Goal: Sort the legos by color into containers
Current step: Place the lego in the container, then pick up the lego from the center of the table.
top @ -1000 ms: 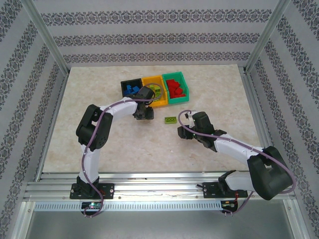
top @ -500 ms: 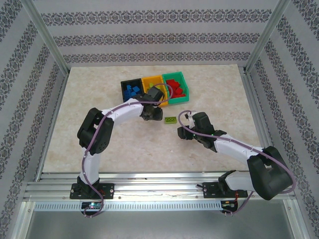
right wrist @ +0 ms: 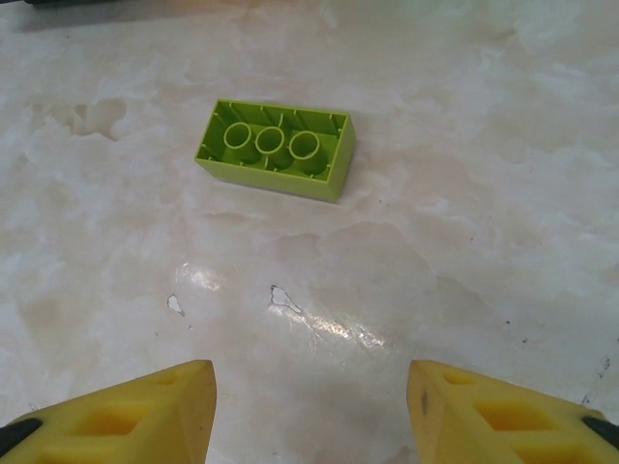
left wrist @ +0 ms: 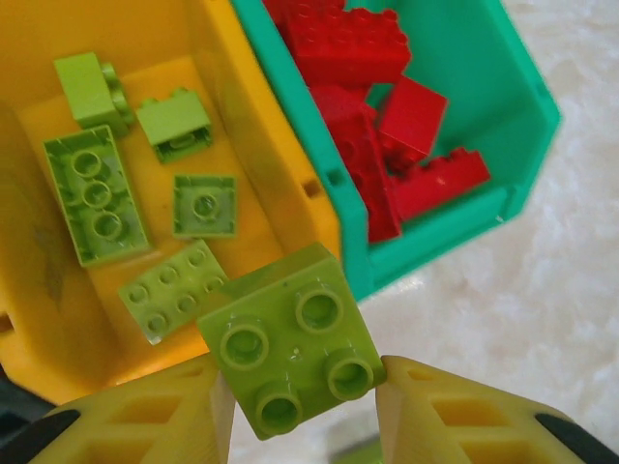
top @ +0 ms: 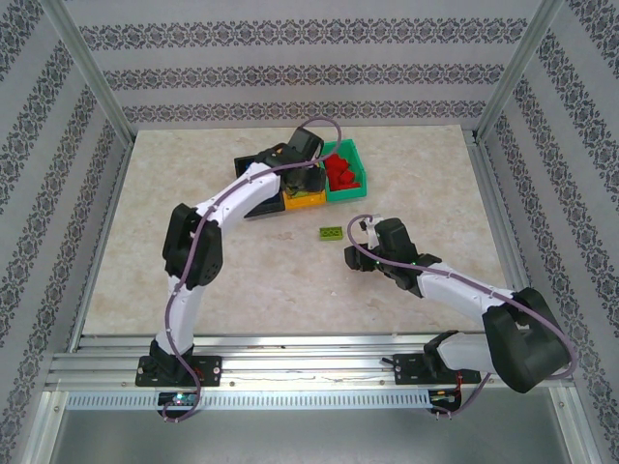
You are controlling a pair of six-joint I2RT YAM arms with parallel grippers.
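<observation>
Here's a square lime-green plastic brick (left wrist: 290, 353), four studs up, clamped in the left gripper (left wrist: 305, 387). It hangs over the near corner of the orange-yellow plastic bin (left wrist: 280, 174), right beside the teal-green plastic bin (left wrist: 522, 87) of red bricks (left wrist: 358, 48). Down on the bench (right wrist: 484, 193), a rectangular lime-green brick (right wrist: 276, 150) lies hollow side up. Its long axis runs crosswise, just ahead of the right gripper (right wrist: 309, 387), which stands apart and empty.

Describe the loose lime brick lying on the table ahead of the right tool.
The lime brick is a glossy plastic rectangular block lying upside down, its hollow underside with three round tubes facing up. It rests flat on the marbled table, alone. The open right tool stands short of it, touching nothing.
</observation>
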